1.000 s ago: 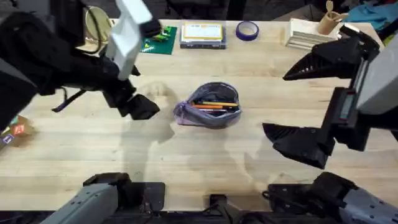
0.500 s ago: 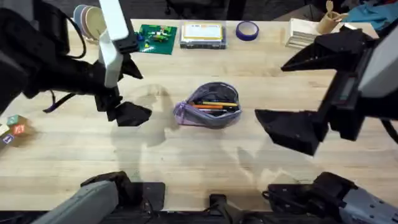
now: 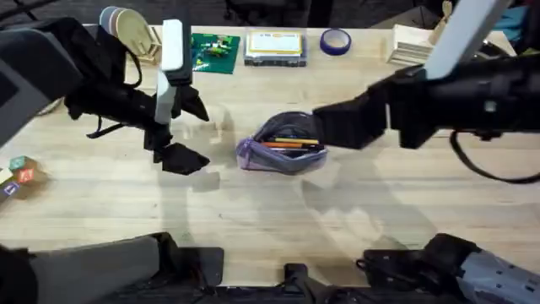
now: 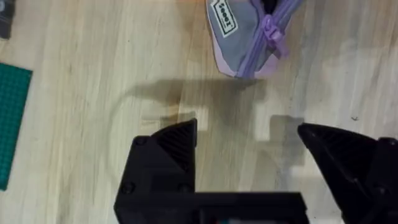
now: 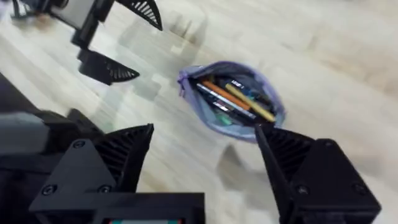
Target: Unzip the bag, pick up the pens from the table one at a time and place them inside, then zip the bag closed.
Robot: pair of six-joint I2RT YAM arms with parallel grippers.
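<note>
The lavender pencil pouch lies unzipped on the light-wood table, its mouth gaping, with an orange pen and darker pens lying lengthwise inside; the left gripper hovers just beside the pouch's zipper-pull end, fingers spread wide apart and holding nothing; in the left wrist view the purple pull tab sits a little beyond the gap between those fingers; the right gripper hangs above the pouch's opposite end, likewise wide open and empty, with the pouch's open mouth lying just past its fingertips in the right wrist view.
</note>
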